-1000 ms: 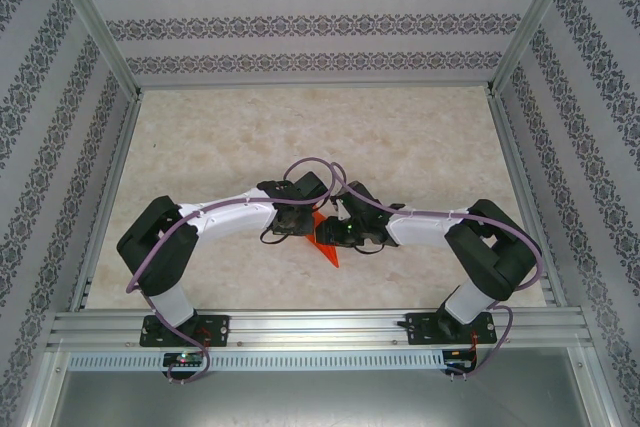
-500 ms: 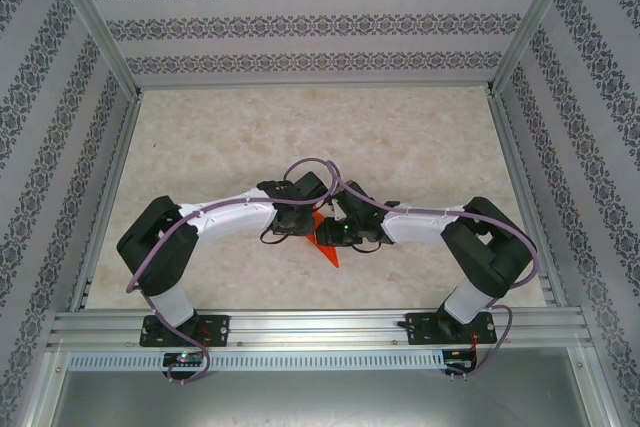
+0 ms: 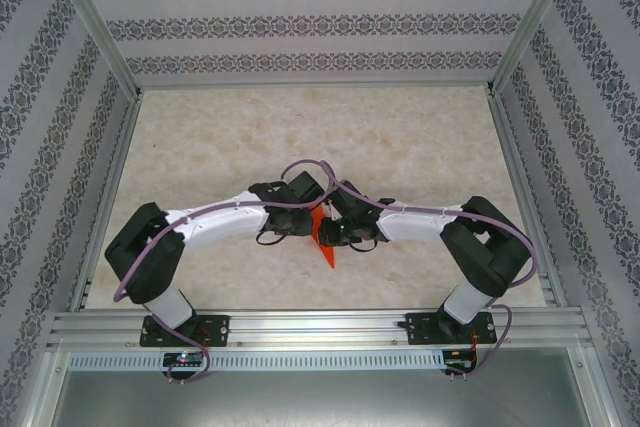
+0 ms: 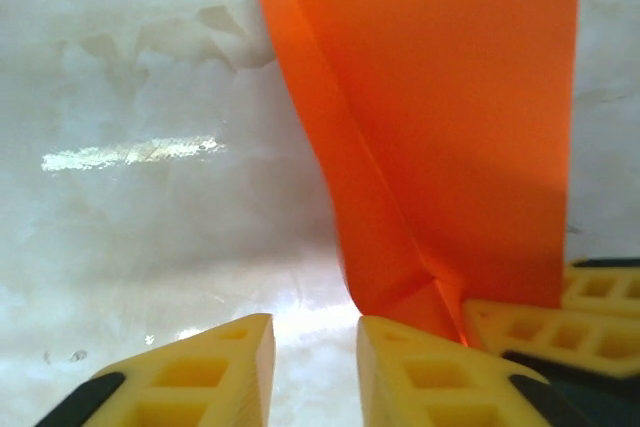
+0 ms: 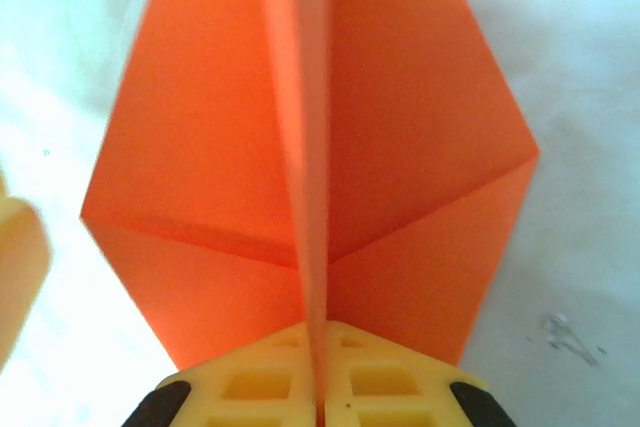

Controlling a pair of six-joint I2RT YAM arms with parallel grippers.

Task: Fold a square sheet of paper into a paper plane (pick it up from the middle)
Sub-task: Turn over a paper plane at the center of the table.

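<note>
Top external: on the table (image 3: pixel 400 137) the folded orange paper (image 3: pixel 324 239) lies at the centre between both wrists, its tip toward the near edge. The right gripper (image 5: pixel 320 342) pinches the raised middle ridge. The left gripper (image 4: pixel 313 337), slightly open and empty, is just left of the paper. From above, the wrists hide its far part.

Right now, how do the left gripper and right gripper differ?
Jaws: the left gripper stands open, with bare table showing between its fingers; the right gripper is shut.
Hold: the right gripper pinches the raised centre fold of the orange paper; the left gripper holds nothing, and the paper sits beside one of its fingers.
Shared: both have yellow fingers and meet at the paper mid-table.
</note>
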